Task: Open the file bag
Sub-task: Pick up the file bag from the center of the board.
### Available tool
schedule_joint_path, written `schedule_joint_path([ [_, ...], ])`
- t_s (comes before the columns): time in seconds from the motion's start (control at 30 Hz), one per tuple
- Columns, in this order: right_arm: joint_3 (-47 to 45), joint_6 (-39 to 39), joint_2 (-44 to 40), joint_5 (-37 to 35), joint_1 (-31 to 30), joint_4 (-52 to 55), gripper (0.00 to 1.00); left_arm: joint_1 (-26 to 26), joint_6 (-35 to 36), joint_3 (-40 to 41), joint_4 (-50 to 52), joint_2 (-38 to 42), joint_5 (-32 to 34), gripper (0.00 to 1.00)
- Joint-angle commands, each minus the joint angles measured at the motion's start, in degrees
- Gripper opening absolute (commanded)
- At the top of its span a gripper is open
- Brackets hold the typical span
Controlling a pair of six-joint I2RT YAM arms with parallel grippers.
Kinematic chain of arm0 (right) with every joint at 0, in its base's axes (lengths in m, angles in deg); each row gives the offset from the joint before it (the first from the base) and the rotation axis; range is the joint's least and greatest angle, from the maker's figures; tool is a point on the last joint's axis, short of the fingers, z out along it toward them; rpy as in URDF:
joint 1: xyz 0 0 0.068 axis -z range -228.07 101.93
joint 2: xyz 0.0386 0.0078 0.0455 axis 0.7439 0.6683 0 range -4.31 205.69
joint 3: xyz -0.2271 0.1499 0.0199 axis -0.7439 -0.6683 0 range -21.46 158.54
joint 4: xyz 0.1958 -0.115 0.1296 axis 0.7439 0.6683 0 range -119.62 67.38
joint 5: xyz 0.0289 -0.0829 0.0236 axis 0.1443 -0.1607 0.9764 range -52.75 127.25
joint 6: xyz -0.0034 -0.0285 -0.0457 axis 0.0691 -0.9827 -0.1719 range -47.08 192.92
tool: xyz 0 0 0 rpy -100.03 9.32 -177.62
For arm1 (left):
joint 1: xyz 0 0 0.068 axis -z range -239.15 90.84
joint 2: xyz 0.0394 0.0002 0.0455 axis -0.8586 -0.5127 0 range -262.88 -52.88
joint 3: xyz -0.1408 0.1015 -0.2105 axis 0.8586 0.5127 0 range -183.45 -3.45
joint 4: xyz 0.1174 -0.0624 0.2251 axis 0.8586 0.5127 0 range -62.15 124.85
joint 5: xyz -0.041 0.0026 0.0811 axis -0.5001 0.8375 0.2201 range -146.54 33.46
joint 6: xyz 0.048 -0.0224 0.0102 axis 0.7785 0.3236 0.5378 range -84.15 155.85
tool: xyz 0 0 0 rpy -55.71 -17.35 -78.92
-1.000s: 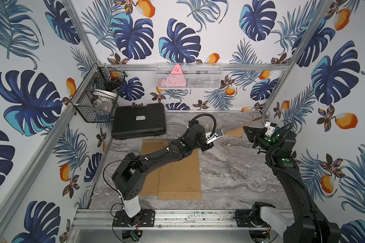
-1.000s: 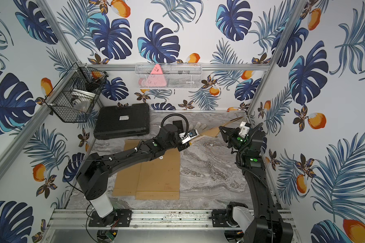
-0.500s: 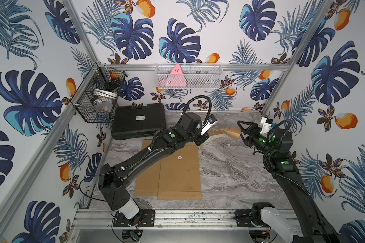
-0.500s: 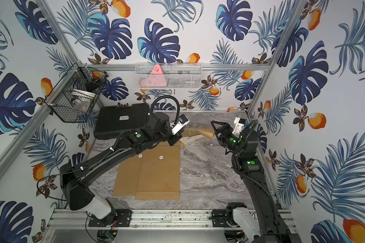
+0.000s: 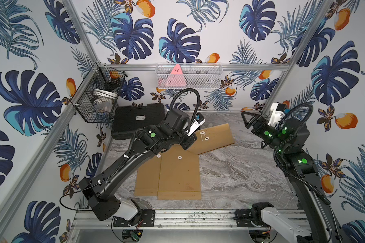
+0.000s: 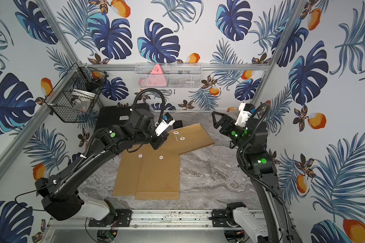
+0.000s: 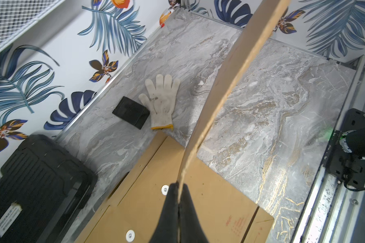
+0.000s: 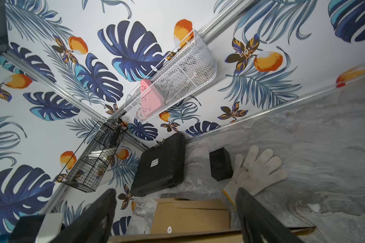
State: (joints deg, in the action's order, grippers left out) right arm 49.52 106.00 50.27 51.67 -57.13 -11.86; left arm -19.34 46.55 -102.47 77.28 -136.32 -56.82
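File bag (image 5: 216,136): kraft envelope w/ two white closure discs (image 5: 202,133) on its upper face. It was at the rear centre of the marble table (image 5: 240,168), held tilted and clear of the surface at the gripped edge. Its near corner overlapped two spare bags (image 5: 177,174) that lay flat.

Left gripper (image 7: 179,185): fingers clenched on the bag's edge. In the left wrist view the bag showed edge-on, bowing away from the jaws.

Right gripper (image 5: 245,120): fingers spread wide, grasping nothing, near the bag's far end but apart from it.

Progress, est.:
- Done: bag picked up and presented toward the right arm.
- Not done: closure. A string (image 5: 204,136) appeared to link the two discs, though it was too small in both top views to confirm a winding. No raised flap or open mouth was visible.
- Left: right arm to take the string, unwind it, then lift the flap.

Surroundings: black case (image 5: 137,120), glove (image 7: 160,101) and black block (image 7: 131,112) lay at the rear, all clear of the bag.
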Motion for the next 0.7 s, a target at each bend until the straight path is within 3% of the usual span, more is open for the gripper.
schedule_joint_path([
  [0.0,3.8,-12.1,1.3,1.1,-0.2,5.6,0.9,-2.7,1.5,-2.6,3.3,0.4,-2.6,0.0],
  [0.2,11.3,-27.2,4.6,13.8,-0.5,10.0,0.9,-8.4,3.1,-8.6,8.7,-1.5,-11.6,0.0],
  [0.33,14.7,-39.3,6.8,21.5,-1.7,14.0,0.91,-9.4,5.4,-11.9,11.6,-2.8,-14.1,0.0],
  [0.67,27.5,-54.0,16.1,28.5,-6.4,27.5,0.9,-9.6,14.3,-21.2,21.8,-6.0,-18.1,0.0],
])
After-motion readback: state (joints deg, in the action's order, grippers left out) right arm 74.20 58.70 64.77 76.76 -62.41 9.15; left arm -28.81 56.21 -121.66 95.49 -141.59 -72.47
